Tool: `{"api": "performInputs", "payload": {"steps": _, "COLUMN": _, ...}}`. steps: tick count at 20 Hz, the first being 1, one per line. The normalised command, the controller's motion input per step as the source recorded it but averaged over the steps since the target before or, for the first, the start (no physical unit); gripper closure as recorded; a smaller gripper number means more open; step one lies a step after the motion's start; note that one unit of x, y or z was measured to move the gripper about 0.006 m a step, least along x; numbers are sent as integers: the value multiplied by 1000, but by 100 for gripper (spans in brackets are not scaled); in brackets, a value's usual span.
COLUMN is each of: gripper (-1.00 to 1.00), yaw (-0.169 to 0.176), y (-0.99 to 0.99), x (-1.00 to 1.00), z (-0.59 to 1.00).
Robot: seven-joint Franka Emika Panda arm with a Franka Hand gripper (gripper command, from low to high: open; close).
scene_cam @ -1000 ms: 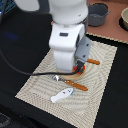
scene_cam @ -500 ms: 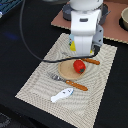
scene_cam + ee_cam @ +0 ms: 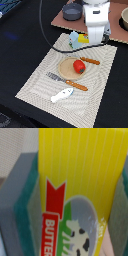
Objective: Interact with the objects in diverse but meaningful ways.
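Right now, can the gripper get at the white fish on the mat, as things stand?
Probably not at once. The gripper is at the mat's far edge, and the wrist view shows the yellow box filling the space between its fingers. The white fish lies uncovered at the near edge, nothing on it.

I see a glossy, ribbed yellow box (image 3: pixel 82 178), a woven cloth-like mat (image 3: pixel 37 82), and a shiny red tomato (image 3: pixel 78 66).
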Motion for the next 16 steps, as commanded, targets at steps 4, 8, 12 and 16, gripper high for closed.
{"api": "performInputs", "payload": {"steps": 4, "gripper": 100, "yaw": 35, "y": 196, "x": 686, "z": 433}}
{"api": "performInputs", "payload": {"steps": 8, "gripper": 100, "yaw": 46, "y": -25, "x": 799, "z": 739}}
{"api": "performInputs", "payload": {"steps": 12, "gripper": 100, "yaw": 5, "y": 103, "x": 571, "z": 220}}
{"api": "performInputs", "payload": {"steps": 16, "gripper": 100, "yaw": 10, "y": 195, "x": 412, "z": 11}}
